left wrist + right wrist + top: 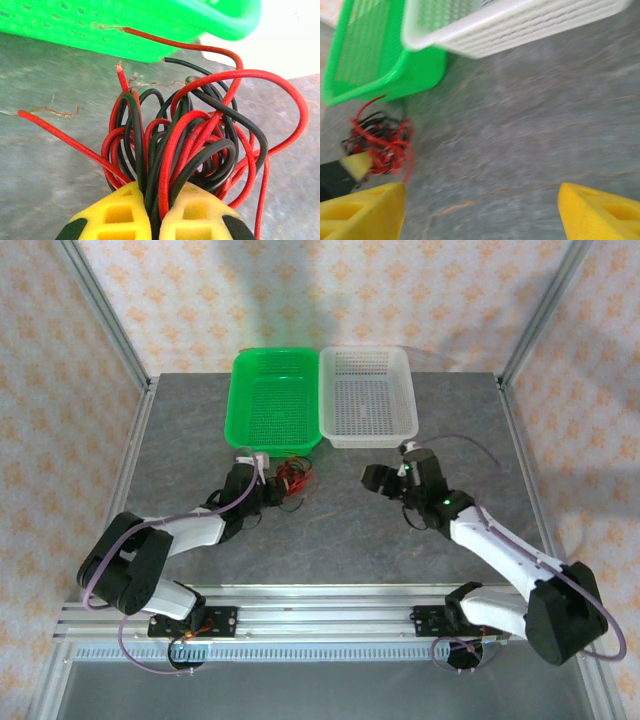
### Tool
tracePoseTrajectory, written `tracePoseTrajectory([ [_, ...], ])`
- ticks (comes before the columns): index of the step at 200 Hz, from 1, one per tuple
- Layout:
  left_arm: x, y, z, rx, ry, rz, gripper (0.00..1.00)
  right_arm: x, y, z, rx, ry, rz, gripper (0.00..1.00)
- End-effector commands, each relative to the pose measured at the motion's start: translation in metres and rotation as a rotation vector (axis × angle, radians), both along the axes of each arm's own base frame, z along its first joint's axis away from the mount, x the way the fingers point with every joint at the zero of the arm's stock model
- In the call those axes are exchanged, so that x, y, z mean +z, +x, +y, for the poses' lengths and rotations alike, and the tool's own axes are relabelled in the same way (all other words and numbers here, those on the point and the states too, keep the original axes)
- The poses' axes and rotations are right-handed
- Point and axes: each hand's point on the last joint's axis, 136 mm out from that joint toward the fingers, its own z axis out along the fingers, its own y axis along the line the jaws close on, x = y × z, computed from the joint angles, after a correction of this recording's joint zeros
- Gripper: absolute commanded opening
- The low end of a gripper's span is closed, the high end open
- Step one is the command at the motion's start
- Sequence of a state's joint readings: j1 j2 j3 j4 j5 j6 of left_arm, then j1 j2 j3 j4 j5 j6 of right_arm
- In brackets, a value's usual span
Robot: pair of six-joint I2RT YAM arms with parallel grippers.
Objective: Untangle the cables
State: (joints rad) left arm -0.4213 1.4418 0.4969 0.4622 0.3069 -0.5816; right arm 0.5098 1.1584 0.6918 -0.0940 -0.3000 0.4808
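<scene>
The cables (195, 145) are a tangled knot of thin red and black wires lying on the grey table just in front of the green basket. My left gripper (156, 210) is shut on several strands of the knot, red and black ones pinched between its yellow fingers. From above, the cables (293, 478) sit at the tip of the left gripper (268, 483). My right gripper (480, 205) stands open over bare table, well to the right of the cables (380, 140), with nothing between its fingers. From above, the right gripper (385, 480) points left toward the knot.
A green basket (275, 400) and a white basket (368, 395) stand side by side at the back of the table, both empty. Bare grey table lies between the two grippers. Metal frame posts bound the table at left and right.
</scene>
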Motion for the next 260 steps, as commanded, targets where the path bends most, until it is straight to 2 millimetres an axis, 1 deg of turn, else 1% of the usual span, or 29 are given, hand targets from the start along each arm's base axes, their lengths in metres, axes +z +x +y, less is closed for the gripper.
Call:
tracePoseTrajectory([
  [1, 0.02, -0.008, -0.028, -0.069, -0.131, -0.048, 0.0, 0.007, -0.006, 0.051, 0.11, 0.126, 0.004, 0.81],
  [18, 0.018, -0.016, -0.041, -0.103, -0.175, -0.041, 0.0, 0.001, -0.012, 0.08, 0.177, 0.115, 0.018, 0.83],
  [33, 0.017, -0.022, -0.052, -0.134, -0.222, -0.035, 0.0, -0.009, -0.015, 0.096, 0.205, 0.082, 0.033, 0.84],
  [58, 0.024, -0.032, -0.062, -0.172, -0.333, -0.039, 0.0, -0.027, -0.017, 0.099, 0.208, 0.051, 0.046, 0.85],
  [79, 0.03, -0.04, -0.068, -0.201, -0.422, -0.031, 0.0, -0.03, -0.021, 0.1, 0.238, 0.066, 0.007, 0.85],
  [93, 0.037, -0.046, -0.072, -0.224, -0.485, -0.035, 0.0, -0.025, -0.023, 0.101, 0.267, 0.079, -0.04, 0.84],
  [111, 0.048, -0.052, -0.073, -0.245, -0.56, -0.046, 0.0, -0.017, -0.03, 0.102, 0.319, 0.092, -0.101, 0.8],
  [133, 0.061, -0.056, -0.074, -0.259, -0.611, -0.066, 0.0, -0.011, -0.038, 0.101, 0.387, 0.08, -0.161, 0.78],
  [162, 0.078, -0.058, -0.076, -0.278, -0.63, -0.093, 0.0, 0.003, -0.049, 0.104, 0.473, 0.12, -0.232, 0.73],
  [184, 0.093, -0.06, -0.078, -0.299, -0.634, -0.122, 0.0, 0.011, -0.048, 0.102, 0.487, 0.159, -0.271, 0.65],
  [210, 0.113, -0.065, -0.079, -0.315, -0.648, -0.159, 0.0, 0.018, -0.045, 0.097, 0.497, 0.201, -0.301, 0.6],
  [233, 0.129, -0.07, -0.081, -0.335, -0.63, -0.185, 0.0, 0.034, -0.05, 0.1, 0.539, 0.247, -0.353, 0.58],
  [260, 0.14, -0.077, -0.088, -0.372, -0.613, -0.196, 0.0, 0.054, -0.057, 0.105, 0.591, 0.297, -0.422, 0.54],
])
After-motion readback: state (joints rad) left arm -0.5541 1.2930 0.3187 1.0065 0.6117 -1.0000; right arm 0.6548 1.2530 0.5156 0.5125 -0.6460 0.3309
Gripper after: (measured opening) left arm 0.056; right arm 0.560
